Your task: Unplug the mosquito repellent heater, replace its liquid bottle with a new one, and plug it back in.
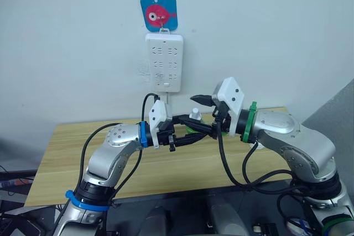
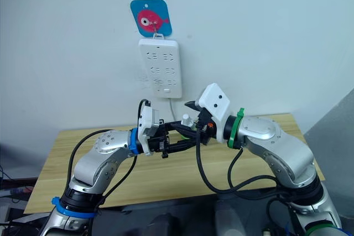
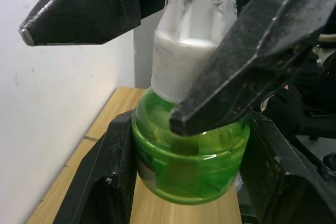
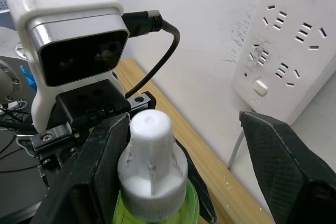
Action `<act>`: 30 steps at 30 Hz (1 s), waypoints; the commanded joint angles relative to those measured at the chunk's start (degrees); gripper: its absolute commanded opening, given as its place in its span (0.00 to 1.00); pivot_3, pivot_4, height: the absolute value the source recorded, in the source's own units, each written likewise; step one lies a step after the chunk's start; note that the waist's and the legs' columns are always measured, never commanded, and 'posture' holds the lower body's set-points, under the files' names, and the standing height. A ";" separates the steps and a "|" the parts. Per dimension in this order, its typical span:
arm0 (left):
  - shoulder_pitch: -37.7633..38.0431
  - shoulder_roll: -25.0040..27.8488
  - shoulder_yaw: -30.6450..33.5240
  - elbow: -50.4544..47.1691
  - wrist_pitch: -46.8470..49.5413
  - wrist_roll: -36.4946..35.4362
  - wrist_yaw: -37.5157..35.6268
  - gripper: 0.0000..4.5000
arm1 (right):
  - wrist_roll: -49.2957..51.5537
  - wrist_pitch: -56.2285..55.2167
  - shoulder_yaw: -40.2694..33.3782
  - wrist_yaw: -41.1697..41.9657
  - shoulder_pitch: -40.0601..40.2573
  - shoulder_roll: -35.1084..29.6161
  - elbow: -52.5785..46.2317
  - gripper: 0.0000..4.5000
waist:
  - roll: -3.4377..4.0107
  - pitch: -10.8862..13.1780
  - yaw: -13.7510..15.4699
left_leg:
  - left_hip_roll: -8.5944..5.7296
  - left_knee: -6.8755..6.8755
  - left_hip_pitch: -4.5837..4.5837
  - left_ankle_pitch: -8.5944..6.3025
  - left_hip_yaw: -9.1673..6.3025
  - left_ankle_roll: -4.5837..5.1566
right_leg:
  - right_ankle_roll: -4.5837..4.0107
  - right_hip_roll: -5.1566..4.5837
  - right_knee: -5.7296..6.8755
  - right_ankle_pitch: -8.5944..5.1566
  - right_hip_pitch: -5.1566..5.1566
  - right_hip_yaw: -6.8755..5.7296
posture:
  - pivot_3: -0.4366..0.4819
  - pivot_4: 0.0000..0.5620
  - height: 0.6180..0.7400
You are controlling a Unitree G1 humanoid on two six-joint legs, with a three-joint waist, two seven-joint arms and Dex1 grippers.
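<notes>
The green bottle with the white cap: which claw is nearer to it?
Left. The left claw grips the green bottle by its body; the right claw stands open around its white cap.
</notes>
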 commanded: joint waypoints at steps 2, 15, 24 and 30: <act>0.57 0.09 -0.01 -2.42 -0.78 -0.82 -0.52 0.51 | 2.34 0.35 -8.21 3.44 3.00 -6.37 -1.56 0.77 | 0.00 0.00 0.07 | -0.02 0.00 0.00 0.00 -0.02 0.00 | 0.00 -0.02 0.00 0.00 0.00 0.00 | 0.27 0.22 0.92; 0.58 0.02 -0.13 -2.48 -0.50 -0.82 -0.53 0.51 | 12.55 3.36 -14.02 7.81 5.41 -14.39 -6.46 0.77 | 0.01 -0.01 -0.11 | 0.03 -0.02 0.04 -0.01 0.30 0.01 | 0.01 0.09 0.00 -0.01 0.03 0.03 | 0.26 0.22 0.92; 0.73 -0.14 -0.59 -3.12 -0.30 -0.84 -0.24 0.51 | 4.98 2.47 -1.30 -1.62 -1.28 -2.88 -4.86 0.77 | 0.01 -0.02 0.05 | -0.01 0.00 -0.01 0.00 0.21 0.01 | 0.02 0.03 -0.02 -0.02 0.02 0.02 | 0.26 0.22 0.92; 0.98 0.02 -0.59 -3.24 -0.41 -0.92 -0.34 0.51 | 3.39 1.77 -2.71 -0.42 0.01 -3.52 -3.52 0.77 | 0.02 -0.02 0.05 | -0.02 -0.01 0.01 -0.01 0.06 0.01 | 0.02 0.00 -0.02 -0.02 0.02 0.02 | 0.27 0.22 0.92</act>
